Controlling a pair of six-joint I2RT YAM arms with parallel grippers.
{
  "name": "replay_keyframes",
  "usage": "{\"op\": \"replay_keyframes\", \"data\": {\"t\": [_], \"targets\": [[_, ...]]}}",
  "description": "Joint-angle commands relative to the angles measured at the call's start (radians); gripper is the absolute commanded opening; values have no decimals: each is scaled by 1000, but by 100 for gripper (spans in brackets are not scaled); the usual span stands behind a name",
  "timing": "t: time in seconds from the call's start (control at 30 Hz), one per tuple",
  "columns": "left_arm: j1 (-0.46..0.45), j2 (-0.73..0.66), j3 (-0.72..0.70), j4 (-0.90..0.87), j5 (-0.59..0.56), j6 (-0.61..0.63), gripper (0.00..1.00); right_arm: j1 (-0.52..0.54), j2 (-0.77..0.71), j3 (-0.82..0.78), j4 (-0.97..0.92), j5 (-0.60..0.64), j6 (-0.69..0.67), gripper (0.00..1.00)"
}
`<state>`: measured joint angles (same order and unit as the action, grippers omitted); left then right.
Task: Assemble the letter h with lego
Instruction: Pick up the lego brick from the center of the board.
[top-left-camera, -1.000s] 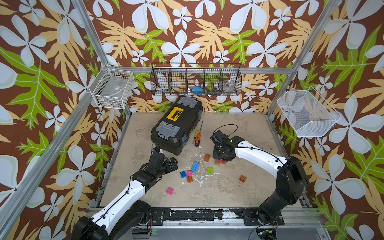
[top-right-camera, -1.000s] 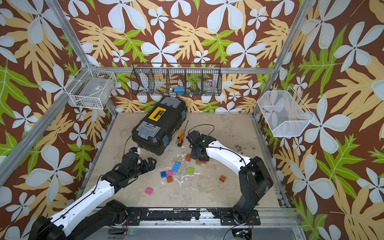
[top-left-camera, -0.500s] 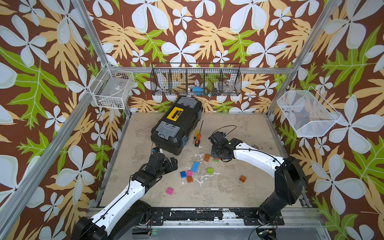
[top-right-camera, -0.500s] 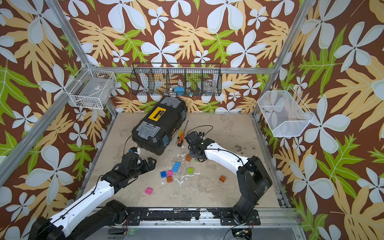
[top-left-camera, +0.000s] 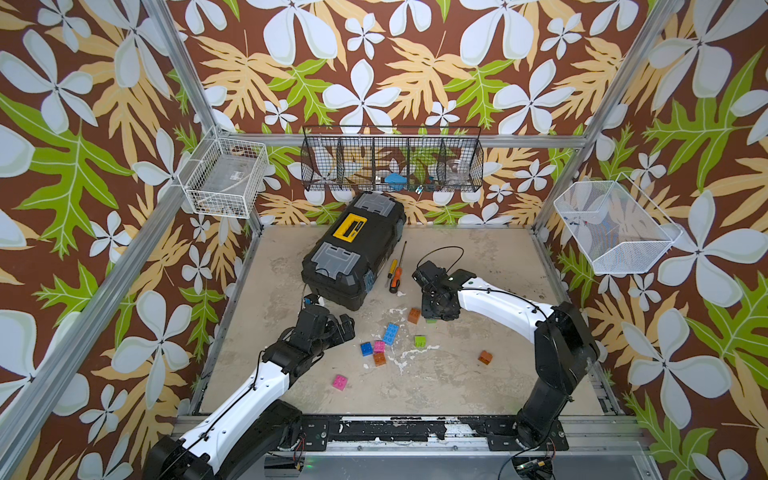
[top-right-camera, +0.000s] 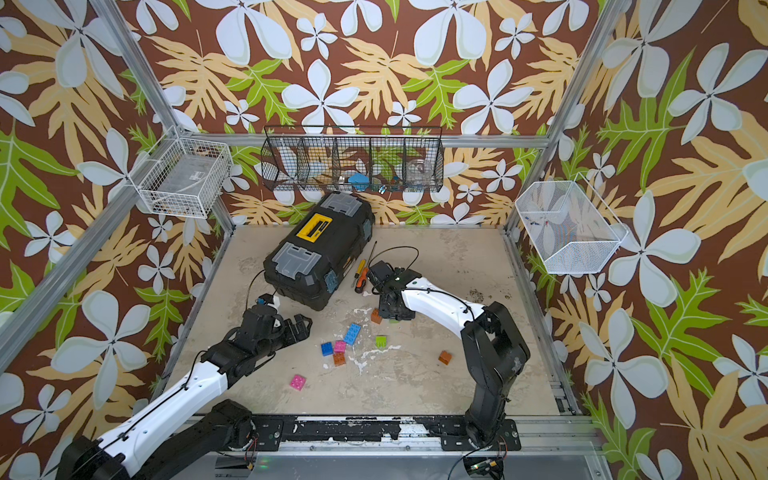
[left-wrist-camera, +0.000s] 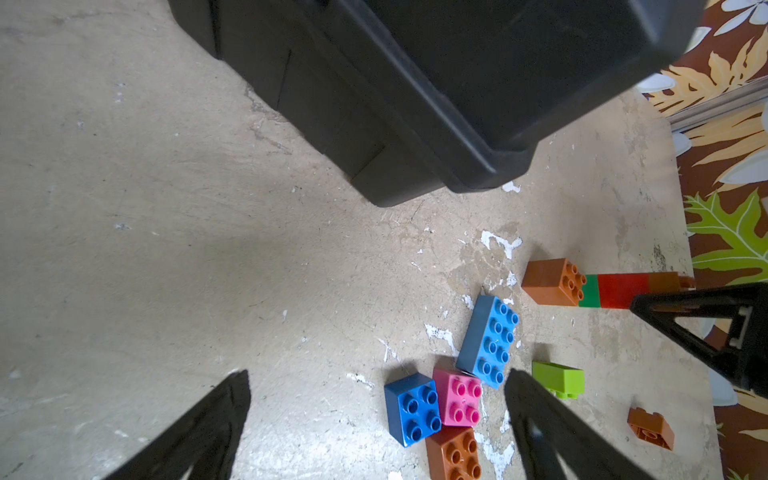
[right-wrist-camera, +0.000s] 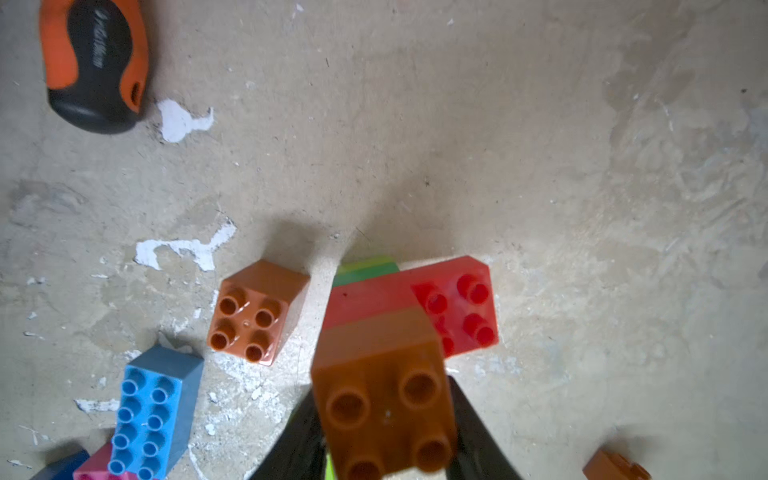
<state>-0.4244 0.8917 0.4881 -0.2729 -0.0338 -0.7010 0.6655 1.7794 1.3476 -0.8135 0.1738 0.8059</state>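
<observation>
Right wrist view showed the brick stack (right-wrist-camera: 376, 353) between the right gripper (right-wrist-camera: 381, 386) fingers; hold unclear. Top views hid it. The left gripper (left-wrist-camera: 378, 373) gaped wide.

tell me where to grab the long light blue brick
Grip the long light-blue brick across its two long side walls, near the middle, coming straight down from above. It lies flat, studs up, with both long walls free there, while one short end is crowded by the pink brick beside it, leaving little room for a claw finger.
</observation>
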Motion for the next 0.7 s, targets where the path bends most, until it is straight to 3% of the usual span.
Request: {"op": "replay_keyframes", "data": {"t": [0.0, 0.53, 0.67], "targets": [[-1, 0, 9, -8, -11, 6, 100, -1, 7, 38, -56, 16, -22, 48], [-1, -2, 5, -5, -7, 5, 100, -1, 43, 69, -38, 0, -89, 48], [-1, -4, 4, -5, -7, 5, 100, -1, 57, 70, -26, -2, -100, 42]]}}
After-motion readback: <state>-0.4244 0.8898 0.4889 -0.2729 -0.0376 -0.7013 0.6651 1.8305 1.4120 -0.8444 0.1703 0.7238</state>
